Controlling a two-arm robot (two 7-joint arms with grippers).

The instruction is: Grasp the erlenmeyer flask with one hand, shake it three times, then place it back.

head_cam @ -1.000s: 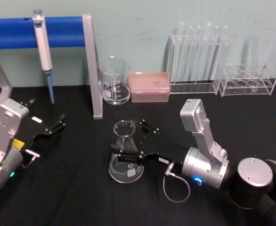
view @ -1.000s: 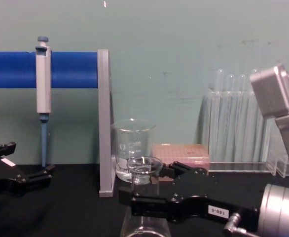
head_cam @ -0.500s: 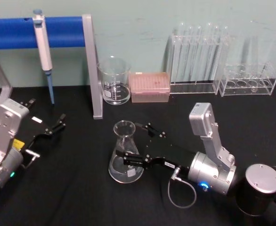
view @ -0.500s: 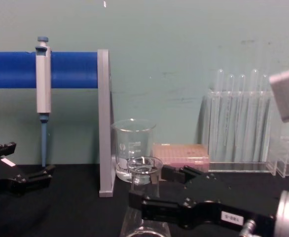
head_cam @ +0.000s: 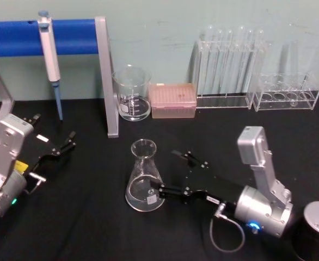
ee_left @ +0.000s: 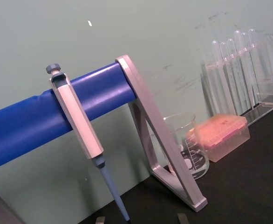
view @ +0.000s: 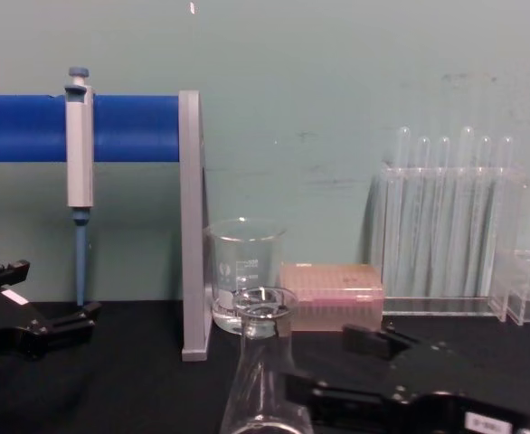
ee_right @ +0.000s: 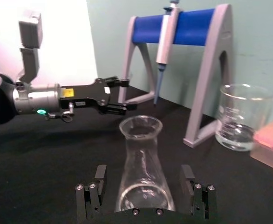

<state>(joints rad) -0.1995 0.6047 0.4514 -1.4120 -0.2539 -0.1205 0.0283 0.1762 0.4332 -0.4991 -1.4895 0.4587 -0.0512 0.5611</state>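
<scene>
The erlenmeyer flask [head_cam: 145,176] stands upright on the black table, a little clear liquid in its base. It also shows in the chest view [view: 260,362] and the right wrist view [ee_right: 141,140]. My right gripper [head_cam: 167,173] is held above the table just right of it, open. Its black fingers [ee_right: 99,176] are drawn back to the right of the flask without pressing on the glass. From the chest, the right gripper [view: 333,366] sits beside the flask's upper body. My left gripper [head_cam: 53,130] rests open at the table's left, far from the flask.
A blue-barred stand [head_cam: 108,76] holding a pipette [head_cam: 50,60] stands at the back left. Behind the flask are a glass beaker [head_cam: 132,93] and a pink tip box [head_cam: 173,100]. Clear test-tube racks [head_cam: 230,65] line the back right.
My right arm has drawn back to the right and toward me, its fingers sliding from around the flask's body out to its right. The flask stayed put. The left arm has not moved.
</scene>
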